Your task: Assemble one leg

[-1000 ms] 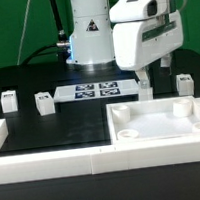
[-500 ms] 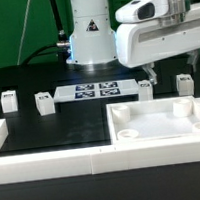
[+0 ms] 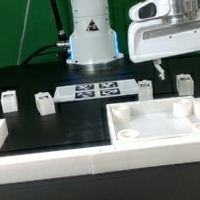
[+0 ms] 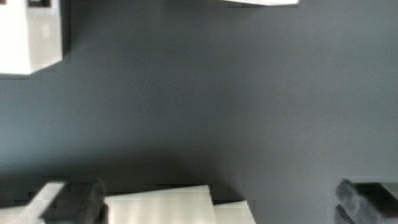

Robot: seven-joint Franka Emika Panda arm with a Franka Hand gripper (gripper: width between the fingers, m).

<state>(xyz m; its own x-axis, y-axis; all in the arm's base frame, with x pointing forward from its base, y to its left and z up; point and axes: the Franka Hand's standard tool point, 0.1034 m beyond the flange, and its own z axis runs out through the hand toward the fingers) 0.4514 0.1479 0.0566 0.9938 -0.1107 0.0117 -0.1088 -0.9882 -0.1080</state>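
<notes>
Four small white legs stand on the black table in the exterior view: one (image 3: pixel 8 98) at the far left, one (image 3: pixel 45 104) beside it, one (image 3: pixel 145 86) by the marker board's right end, and one (image 3: pixel 185 83) at the far right. My gripper (image 3: pixel 181 69) hangs open and empty above the far-right leg. In the wrist view the gripper (image 4: pixel 217 200) has its dark fingers (image 4: pixel 71 200) spread wide. A white stepped piece (image 4: pixel 169 205) lies below, between them, untouched.
The marker board (image 3: pixel 92 90) lies at the back centre. The large white tray-like piece (image 3: pixel 119 124) with corner holes sits at the front right. A white wall (image 3: pixel 50 164) runs along the front. Two more white pieces (image 4: pixel 27 40) (image 4: pixel 258 3) show at the wrist view's edges.
My gripper has moved toward the exterior view's right, from over the leg by the marker board to over the far-right leg. It stayed open; no part moved.
</notes>
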